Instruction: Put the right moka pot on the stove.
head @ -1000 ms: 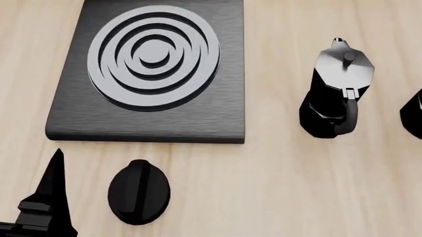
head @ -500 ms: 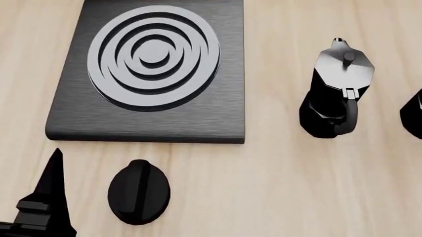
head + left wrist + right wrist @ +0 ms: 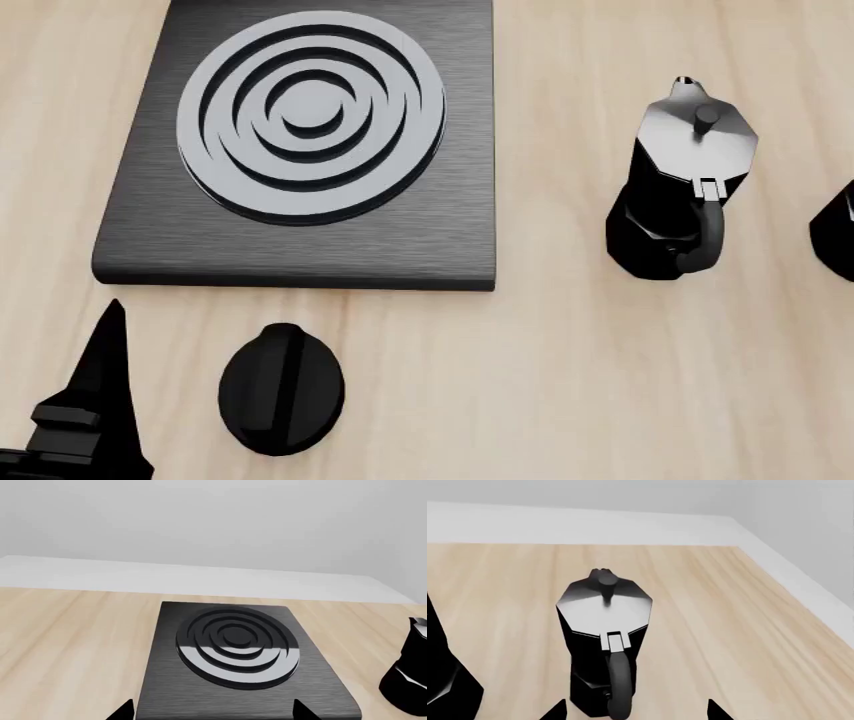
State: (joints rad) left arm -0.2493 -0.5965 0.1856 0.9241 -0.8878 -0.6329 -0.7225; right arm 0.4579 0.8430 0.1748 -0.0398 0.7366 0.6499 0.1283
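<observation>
In the right wrist view the right moka pot [image 3: 604,630] stands upright on the wood table: glossy black, faceted, with a grey-sheened knobbed lid and its looped handle facing the camera. My right gripper [image 3: 635,713] is open, its two fingertips spread either side of the pot's handle and base, touching neither. In the head view only a sliver of this pot [image 3: 838,235] shows at the right edge. The stove [image 3: 307,150], a dark-grey slab with a ringed silver burner, lies far left. My left gripper [image 3: 213,713] hangs open before the stove [image 3: 233,645], one finger [image 3: 104,385] showing in the head view.
The look-alike moka pot [image 3: 681,180] stands between the stove and the right pot, also seen as the pot [image 3: 408,680] and the black shape [image 3: 444,670]. A black oval knob [image 3: 280,388] lies in front of the stove. The table's right edge [image 3: 800,595] runs near the right pot.
My left gripper's finger has drifted very slightly to the left in the head view. The pots, stove and knob have not moved.
</observation>
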